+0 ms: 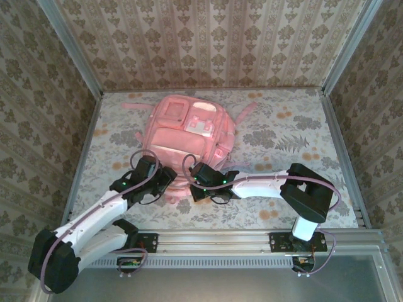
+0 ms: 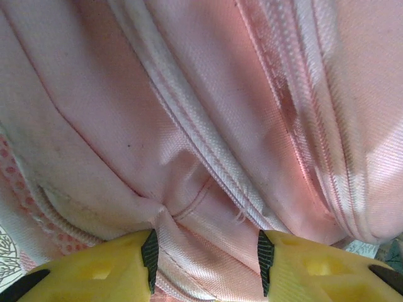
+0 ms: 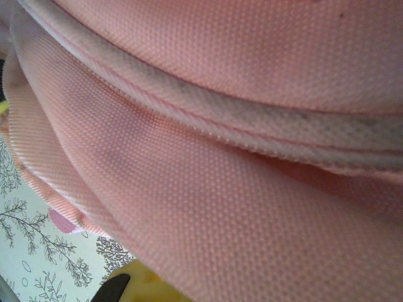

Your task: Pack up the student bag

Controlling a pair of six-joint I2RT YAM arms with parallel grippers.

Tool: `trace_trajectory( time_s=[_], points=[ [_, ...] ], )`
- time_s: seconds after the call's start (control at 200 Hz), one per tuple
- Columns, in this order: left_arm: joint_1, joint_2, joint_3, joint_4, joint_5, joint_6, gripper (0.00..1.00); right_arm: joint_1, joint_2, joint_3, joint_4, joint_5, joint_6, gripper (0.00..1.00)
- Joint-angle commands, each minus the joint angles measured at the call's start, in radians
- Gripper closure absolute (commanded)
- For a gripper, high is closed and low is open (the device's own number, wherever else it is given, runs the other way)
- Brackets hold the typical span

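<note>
Seemingly the step is opening the student bag [image 1: 189,135], which lies pockets-up on the table [image 1: 283,141]. The left tool [image 2: 206,258], fingers apart, straddles a fabric fold at the bag's near edge. The right tool [image 1: 196,177], closed together, presses just beside it. Next, I judge, comes finding the zip. Both arms reach forward, wrists dipped onto the bag.

Two robot arms of one build: the left arm [image 1: 94,223] and the right arm [image 1: 261,184] each have smooth white link shells set between bulky matte black joint housings [image 1: 53,267]. A thin mauve cable [image 1: 94,209] loops along each arm. Small green lights [image 1: 204,184] glow on the black wrist sections. The left pincer [image 2: 204,267] has bright yellow fingers [image 2: 94,274] faced with black ribbed pads [image 2: 150,251].
</note>
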State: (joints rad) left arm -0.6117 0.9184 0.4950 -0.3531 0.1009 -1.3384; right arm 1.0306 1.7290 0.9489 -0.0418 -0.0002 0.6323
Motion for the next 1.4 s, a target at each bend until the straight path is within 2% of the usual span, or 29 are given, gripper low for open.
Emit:
trace_trajectory(
  time_s=[0.0,0.21,0.43,0.725,0.915,1.07,1.2,1.395],
  points=[
    [-0.029,0.004,-0.001,-0.021,-0.023,-0.057,0.53,0.008,0.003,-0.001,0.020,-0.002,0.008,1.00],
    [-0.071,-0.065,0.023,-0.179,-0.079,-0.112,0.51,0.008,0.003,0.005,0.013,0.004,-0.004,1.00],
    [-0.082,-0.098,-0.010,-0.172,-0.104,-0.151,0.47,0.008,0.020,0.009,0.031,-0.007,-0.001,1.00],
    [-0.081,-0.002,0.010,-0.088,-0.141,-0.127,0.48,0.008,0.021,-0.009,0.064,-0.018,0.010,1.00],
    [-0.069,0.043,0.048,-0.070,-0.197,-0.098,0.61,0.008,0.021,-0.012,0.058,-0.011,0.007,1.00],
    [-0.048,0.022,0.063,-0.117,-0.261,-0.064,0.86,0.009,0.003,-0.026,0.037,0.010,0.001,1.00],
    [-0.018,-0.023,0.055,-0.129,-0.286,-0.039,0.99,0.008,-0.021,-0.047,0.011,0.026,-0.007,1.00],
    [0.024,-0.070,0.048,-0.155,-0.285,-0.006,1.00,0.004,-0.063,-0.083,-0.030,0.067,-0.028,1.00]
  ],
)
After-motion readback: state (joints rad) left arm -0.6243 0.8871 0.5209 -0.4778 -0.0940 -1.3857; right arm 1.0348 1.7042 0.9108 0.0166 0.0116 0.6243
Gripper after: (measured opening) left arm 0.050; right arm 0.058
